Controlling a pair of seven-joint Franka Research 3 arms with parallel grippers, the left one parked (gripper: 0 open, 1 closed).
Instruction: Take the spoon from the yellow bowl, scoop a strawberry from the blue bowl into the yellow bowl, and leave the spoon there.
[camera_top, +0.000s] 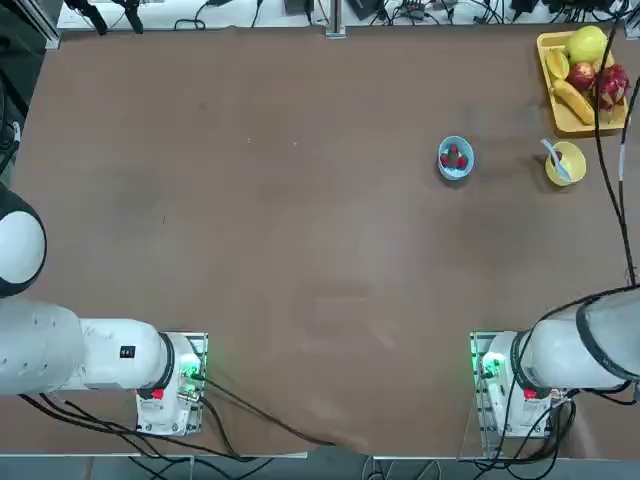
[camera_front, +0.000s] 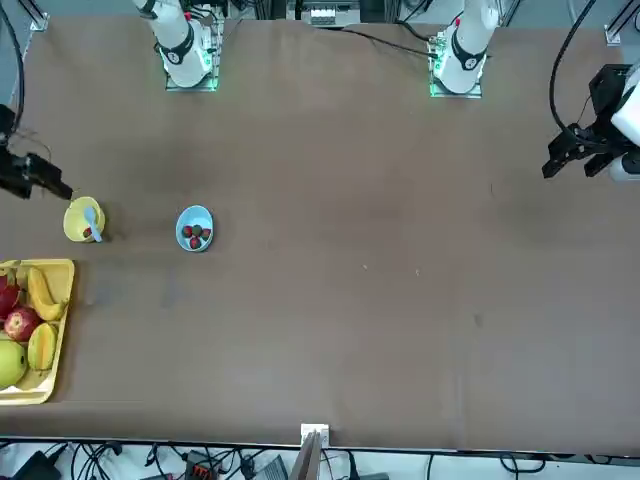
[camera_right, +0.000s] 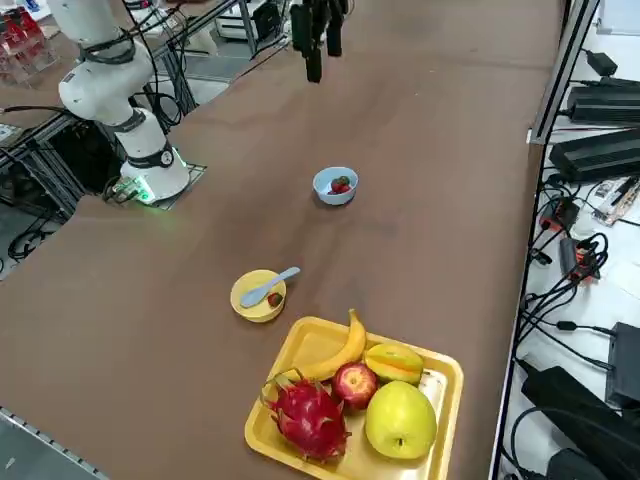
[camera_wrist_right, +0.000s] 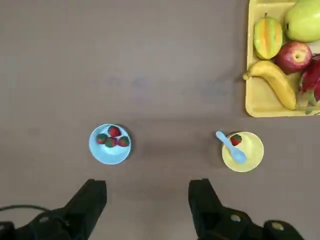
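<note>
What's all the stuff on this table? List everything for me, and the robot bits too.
yellow bowl: one, yellow, near the fruit tray, with one strawberry inside.
spoon: one, pale blue, resting in the yellow bowl, handle over the rim.
blue bowl: one, light blue, beside the yellow bowl but apart from it, holding several red strawberries.
fruit tray: one, yellow, rectangular, at the table's corner, holding a banana, apple, dragon fruit, a big green fruit and a striped orange-green fruit.
table: one, brown.
claw: the right arm's, black, open, empty, raised above the table, short of both bowls.
</note>
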